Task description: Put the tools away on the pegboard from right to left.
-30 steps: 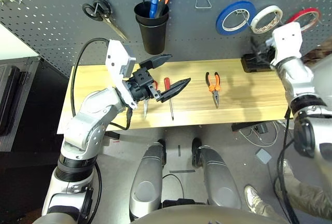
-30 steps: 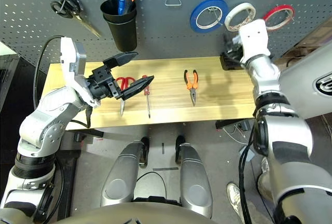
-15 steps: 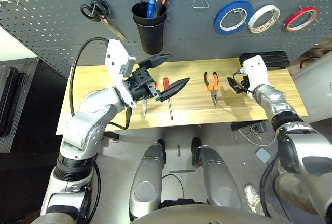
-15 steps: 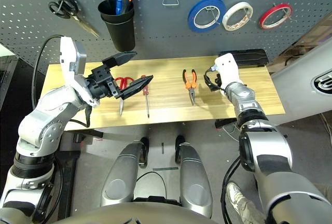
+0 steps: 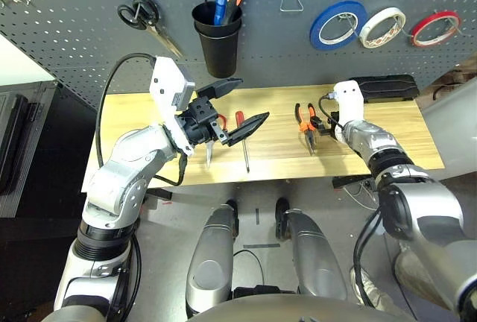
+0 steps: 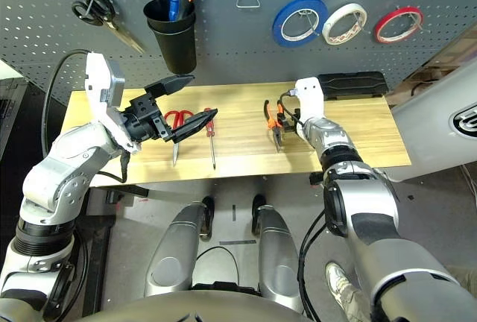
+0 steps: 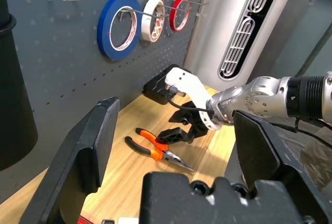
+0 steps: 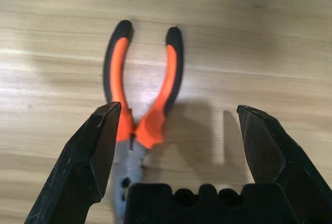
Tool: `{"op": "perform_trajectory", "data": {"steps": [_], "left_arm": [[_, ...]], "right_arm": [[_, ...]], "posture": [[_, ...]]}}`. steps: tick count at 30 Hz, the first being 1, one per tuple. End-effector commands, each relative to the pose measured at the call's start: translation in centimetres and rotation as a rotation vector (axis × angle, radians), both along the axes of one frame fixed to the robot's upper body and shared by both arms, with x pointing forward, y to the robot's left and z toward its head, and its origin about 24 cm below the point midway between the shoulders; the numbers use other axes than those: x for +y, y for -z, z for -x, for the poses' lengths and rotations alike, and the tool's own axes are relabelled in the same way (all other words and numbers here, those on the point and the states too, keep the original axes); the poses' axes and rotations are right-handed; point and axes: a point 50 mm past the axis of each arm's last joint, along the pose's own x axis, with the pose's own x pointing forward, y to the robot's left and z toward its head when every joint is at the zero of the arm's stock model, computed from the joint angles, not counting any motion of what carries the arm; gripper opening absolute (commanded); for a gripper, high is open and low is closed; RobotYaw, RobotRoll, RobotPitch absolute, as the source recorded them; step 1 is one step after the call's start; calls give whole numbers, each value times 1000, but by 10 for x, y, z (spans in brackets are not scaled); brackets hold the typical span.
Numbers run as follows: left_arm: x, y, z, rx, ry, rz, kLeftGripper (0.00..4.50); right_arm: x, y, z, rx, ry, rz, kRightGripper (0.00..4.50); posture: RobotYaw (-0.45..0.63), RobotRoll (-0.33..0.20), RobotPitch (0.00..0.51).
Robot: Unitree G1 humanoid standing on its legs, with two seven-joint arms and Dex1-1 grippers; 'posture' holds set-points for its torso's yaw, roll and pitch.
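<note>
Now, wood-grain table (image 5: pixel 358 136), orange-and-black pliers (image 8: pixel 137 110), splayed curved handles

Bright, even room light overhead. The worktop (image 8: pixel 259 37) shines with pale glare. Pliers (image 8: pixel 142 99) cast soft shadows; close tool fingers (image 7: pixel 88 146) blur.

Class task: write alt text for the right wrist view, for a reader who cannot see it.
Orange-and-black pliers lie flat on a pale wooden table, handles spread. The right tool hangs open over them, one black finger beside the left handle, the other finger off to the pliers' right.
</note>
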Motion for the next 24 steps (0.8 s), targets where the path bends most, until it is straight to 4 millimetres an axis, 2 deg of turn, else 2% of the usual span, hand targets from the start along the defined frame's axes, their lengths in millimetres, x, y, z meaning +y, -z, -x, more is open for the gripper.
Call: {"op": "perform_trajectory", "data": {"steps": [1,16,24], "left_arm": [[0,2,3,8,7,-21,4500],[21,16,0,122,-58,-214,4500],[36,30,0,179,-94,-399,4500]], "right_arm": [[2,10,4,71,36,-29,4475],[17,15,4,134,121,-33,4475],[26,17,4,137,127,-34,4475]], "posture": [[269,0,282],[297,0,282],[316,0,299]]}}
